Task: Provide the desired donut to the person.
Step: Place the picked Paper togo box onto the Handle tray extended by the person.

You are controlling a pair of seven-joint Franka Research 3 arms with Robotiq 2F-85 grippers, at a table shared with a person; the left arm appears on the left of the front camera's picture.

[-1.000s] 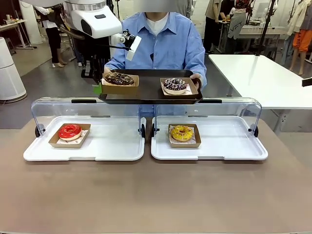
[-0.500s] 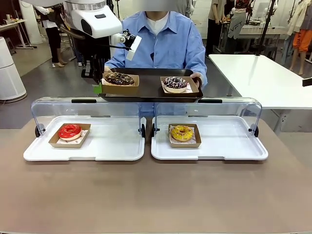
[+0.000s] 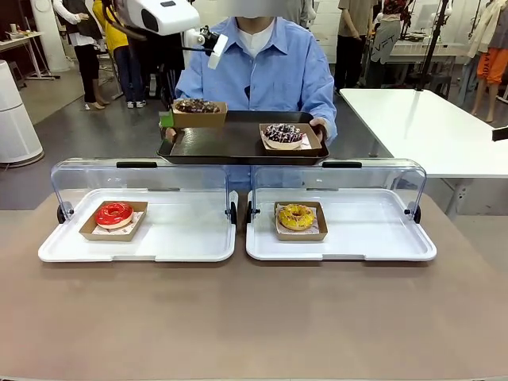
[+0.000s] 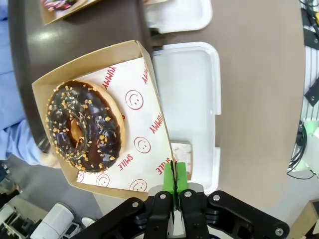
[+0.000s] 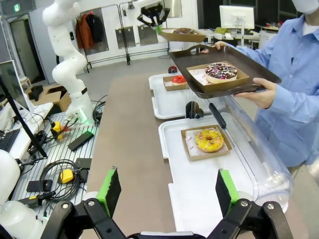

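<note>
The left gripper [image 3: 166, 119] is clenched on the edge wall of a cardboard tray [image 3: 199, 117] that carries the chocolate donut [image 3: 197, 105]; in the left wrist view the two green pads [image 4: 181, 175] meet on the thin cardboard wall of the cardboard tray [image 4: 94, 114], and the chocolate donut [image 4: 83, 127] — dark glaze with nut pieces — lies beyond the fingertips, off to one side of the grip line, on printed paper; the donut itself is not touched by the pads. In the front view the held tray hangs clear of the surface of the black serving tray [image 3: 230, 144], above its left end; the person [image 3: 262, 67] in the light-blue shirt holds that serving tray level at the far side of the table. A second cardboard tray with a sprinkled chocolate donut [image 3: 282, 134] sits on the right part of the serving tray. On the table, two white display trays stand side by side with their clear lids raised; the left one [image 3: 182, 238] holds a red donut [image 3: 113, 213], the right one [image 3: 373, 238] a yellow donut [image 3: 296, 216]. The right gripper [image 5: 169, 191] is released — its fingers spread wide, grasping nothing, at the right end of the table; the yellow donut [image 5: 209, 140] lies ahead of it, well apart.
</note>
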